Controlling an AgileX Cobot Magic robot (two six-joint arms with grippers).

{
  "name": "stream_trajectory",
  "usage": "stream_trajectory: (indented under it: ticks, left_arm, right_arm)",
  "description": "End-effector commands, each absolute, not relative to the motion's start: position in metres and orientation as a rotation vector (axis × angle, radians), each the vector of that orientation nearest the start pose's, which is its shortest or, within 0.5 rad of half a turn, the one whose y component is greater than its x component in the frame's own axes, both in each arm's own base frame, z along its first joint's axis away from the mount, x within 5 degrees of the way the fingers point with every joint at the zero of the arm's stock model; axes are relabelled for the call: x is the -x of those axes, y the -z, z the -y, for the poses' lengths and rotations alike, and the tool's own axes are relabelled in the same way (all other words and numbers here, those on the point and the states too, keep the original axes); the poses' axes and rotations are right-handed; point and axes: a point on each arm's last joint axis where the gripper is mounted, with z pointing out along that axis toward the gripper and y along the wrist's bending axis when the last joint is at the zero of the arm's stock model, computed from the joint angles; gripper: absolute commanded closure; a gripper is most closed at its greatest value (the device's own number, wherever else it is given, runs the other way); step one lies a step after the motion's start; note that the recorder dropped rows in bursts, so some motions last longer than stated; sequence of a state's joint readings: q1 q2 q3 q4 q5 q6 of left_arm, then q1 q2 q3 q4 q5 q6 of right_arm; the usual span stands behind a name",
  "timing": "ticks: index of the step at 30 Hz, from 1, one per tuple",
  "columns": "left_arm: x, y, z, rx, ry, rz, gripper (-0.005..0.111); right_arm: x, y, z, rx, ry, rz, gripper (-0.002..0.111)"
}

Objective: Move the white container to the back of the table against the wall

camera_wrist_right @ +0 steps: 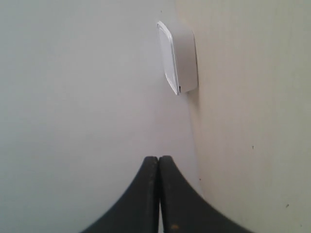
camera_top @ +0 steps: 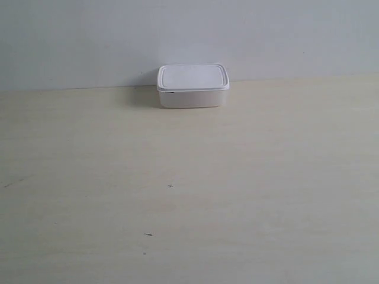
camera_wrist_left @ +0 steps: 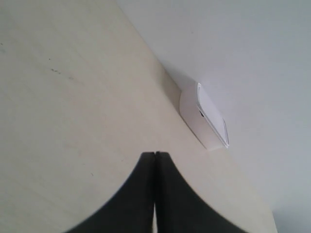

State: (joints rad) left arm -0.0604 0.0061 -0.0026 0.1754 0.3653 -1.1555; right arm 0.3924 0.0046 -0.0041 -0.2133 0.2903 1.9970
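The white container (camera_top: pixel 192 86) stands at the far edge of the table (camera_top: pixel 189 195), its back against the wall (camera_top: pixel 189 35), lid on. It also shows in the left wrist view as the white container (camera_wrist_left: pixel 201 116) and in the right wrist view as the white container (camera_wrist_right: pixel 178 58). My left gripper (camera_wrist_left: pixel 155 153) is shut with nothing in it, well away from the box. My right gripper (camera_wrist_right: pixel 158 158) is also shut and empty, far from the box. Neither arm appears in the exterior view.
A few tiny dark specks (camera_top: pixel 170 186) mark the cream tabletop. The wall runs along the whole far edge of the table.
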Motion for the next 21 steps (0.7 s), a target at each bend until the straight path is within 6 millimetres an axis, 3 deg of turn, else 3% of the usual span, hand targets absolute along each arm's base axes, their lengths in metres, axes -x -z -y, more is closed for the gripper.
stream_trajectory:
  ticks: [1, 14, 21]
  left_arm:
    - [-0.053, -0.181, -0.004, 0.909, 0.649, -1.659, 0.107]
    - [-0.049, -0.181, -0.021, 1.149, 0.422, -1.465, 0.107]
    - [-0.048, -0.181, -0.023, 1.182, 0.389, -1.435, 0.107]
  right_arm:
    - [-0.054, -0.188, -0.011, -1.386, -1.395, -1.458, 0.108]
    - [-0.054, -0.188, 0.007, -1.544, -1.184, -1.165, 0.108]
    - [-0.054, -0.188, 0.009, -1.565, -1.151, -1.12, 0.108]
